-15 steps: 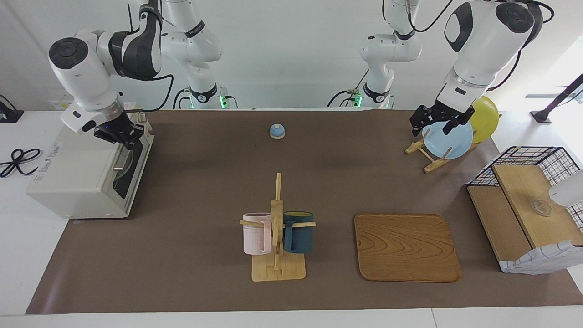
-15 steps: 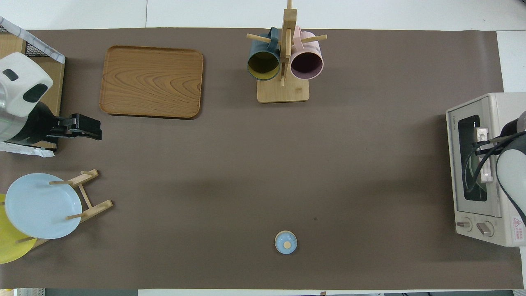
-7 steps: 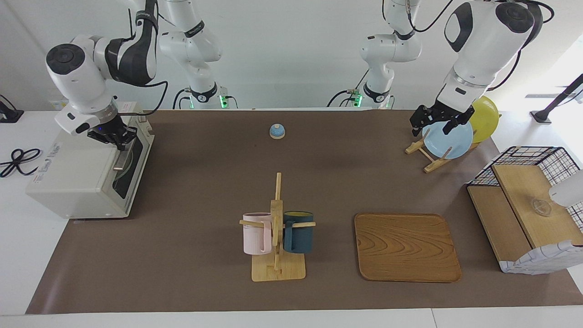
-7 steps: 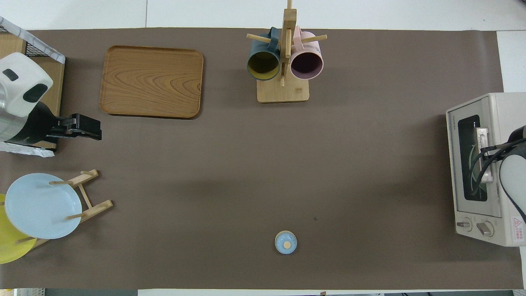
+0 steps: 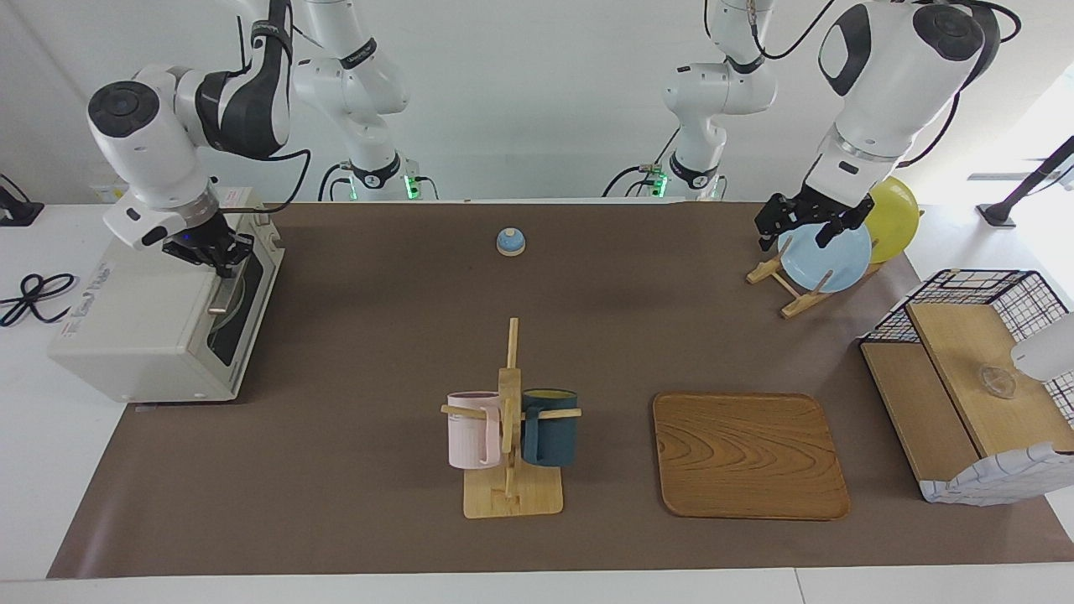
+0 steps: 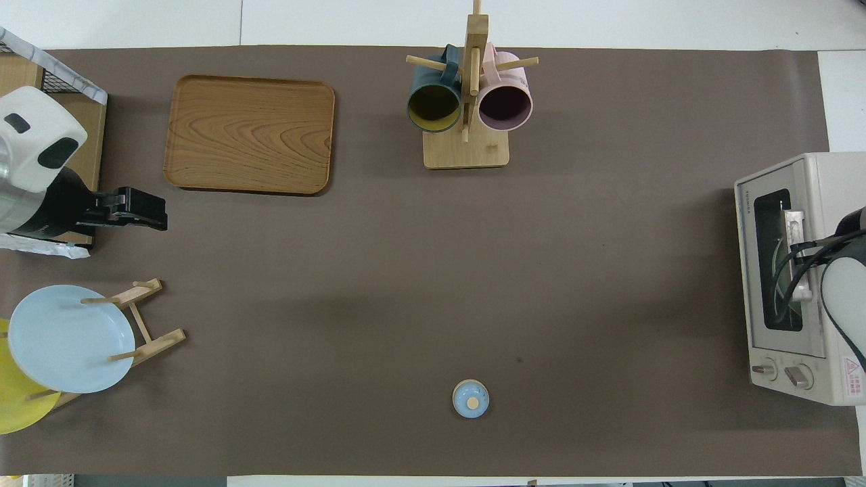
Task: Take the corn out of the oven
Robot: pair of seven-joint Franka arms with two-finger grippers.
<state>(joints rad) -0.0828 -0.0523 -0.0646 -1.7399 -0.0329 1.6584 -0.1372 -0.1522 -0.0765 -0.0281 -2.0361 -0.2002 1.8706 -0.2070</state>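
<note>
The right gripper (image 5: 220, 258) sits at the closed oven (image 5: 159, 319) door's handle; its grip cannot be told. The corn is unseen, presumably inside. Pull down squarely. The left gripper (image 5: 797, 225) waits, fingers spread, empty, over the plate rack (image 5: 784, 285).

A white counter (image 5: 50, 503) is carrying a brown mat (image 5: 361, 352) that is covering nearly all of its top, leaving white strips showing along the edges. A plain white wall (image 5: 537, 101) is rising along the robots' edge. Bright daylight is pouring in near the corner at the left arm's end (image 5: 1040, 126), washing that part pale. A black cable (image 5: 33, 294) is lying coiled on the white strip at the right arm's end.
</note>
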